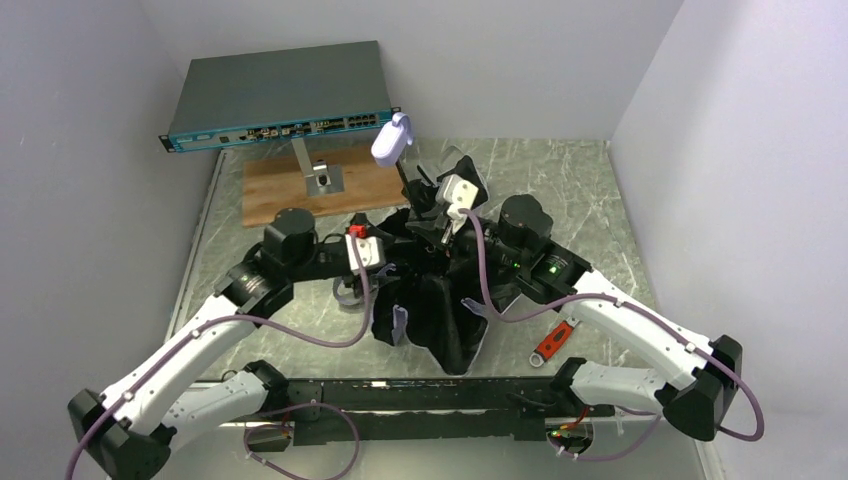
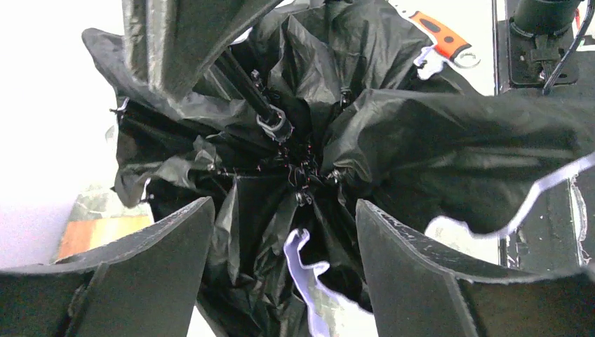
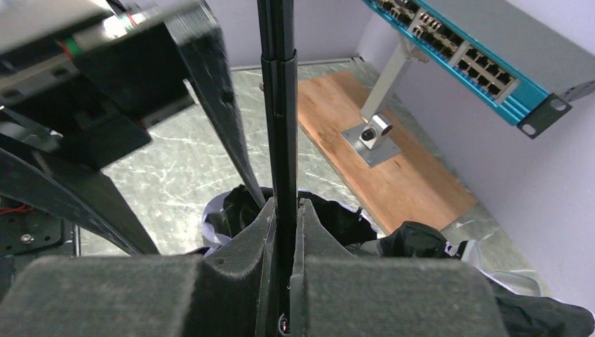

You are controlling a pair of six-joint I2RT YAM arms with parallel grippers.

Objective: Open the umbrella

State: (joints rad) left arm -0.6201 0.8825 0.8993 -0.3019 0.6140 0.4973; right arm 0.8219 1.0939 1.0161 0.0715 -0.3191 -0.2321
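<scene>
There's the compact folding umbrella [image 1: 430, 300], black lining outward, slumped in the middle of the green marbled surface [image 1: 590, 200]. Its small lavender handle [image 1: 392, 140] pokes up toward the back. The right tool [image 3: 286, 203] is pinched tight on the thin black shaft [image 3: 279, 105]. The left tool [image 2: 282, 205] gapes wide, fingers [image 2: 140, 267] flanking the crumpled canopy folds.

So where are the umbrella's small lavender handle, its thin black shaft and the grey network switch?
Small lavender umbrella handle [image 1: 392, 140]: top view, its middle.
Thin black umbrella shaft [image 3: 278, 105]: right wrist view, middle stretch.
Grey network switch [image 1: 275, 85]: top view, flat lid.
</scene>
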